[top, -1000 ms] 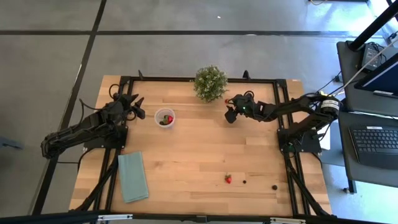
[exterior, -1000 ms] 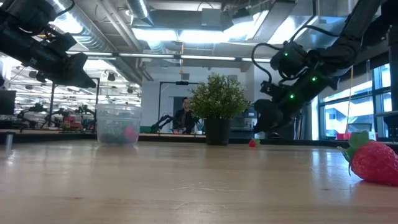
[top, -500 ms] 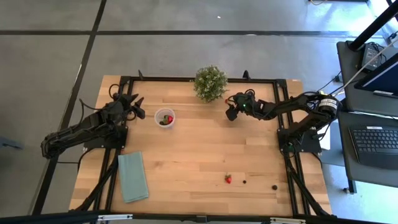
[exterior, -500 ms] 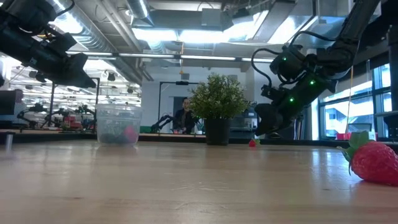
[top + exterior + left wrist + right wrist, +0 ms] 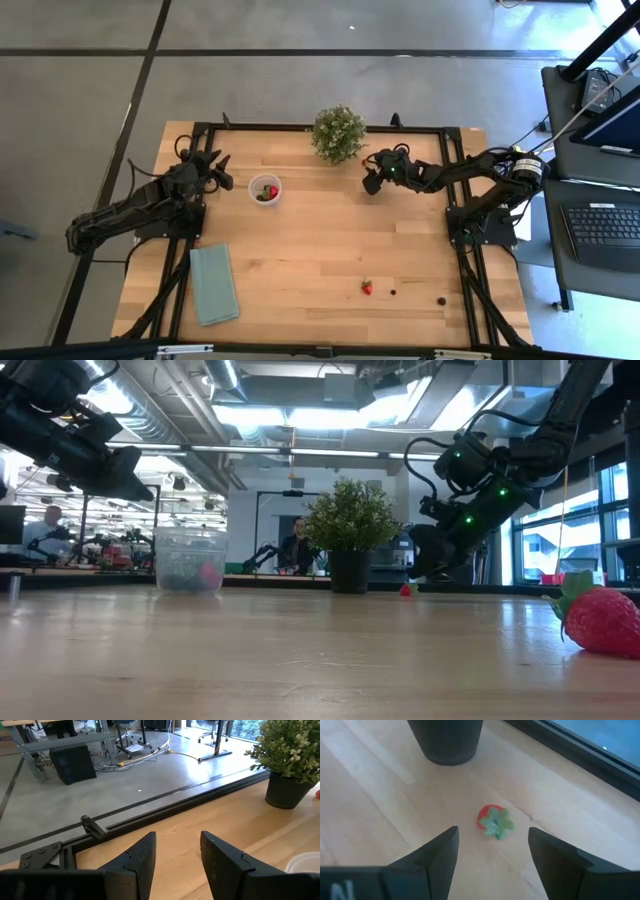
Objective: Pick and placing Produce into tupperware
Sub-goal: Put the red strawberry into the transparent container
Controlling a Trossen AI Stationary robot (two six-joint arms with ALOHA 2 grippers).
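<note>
A small red strawberry is lying just beside the potted plant, right ahead of the partly open right gripper, which is being held much nearer to it than the left arm

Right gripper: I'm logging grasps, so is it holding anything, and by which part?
Nothing is held. The right gripper is open above a small strawberry lying on the table beside the plant pot, its fingers apart and touching nothing.
</note>
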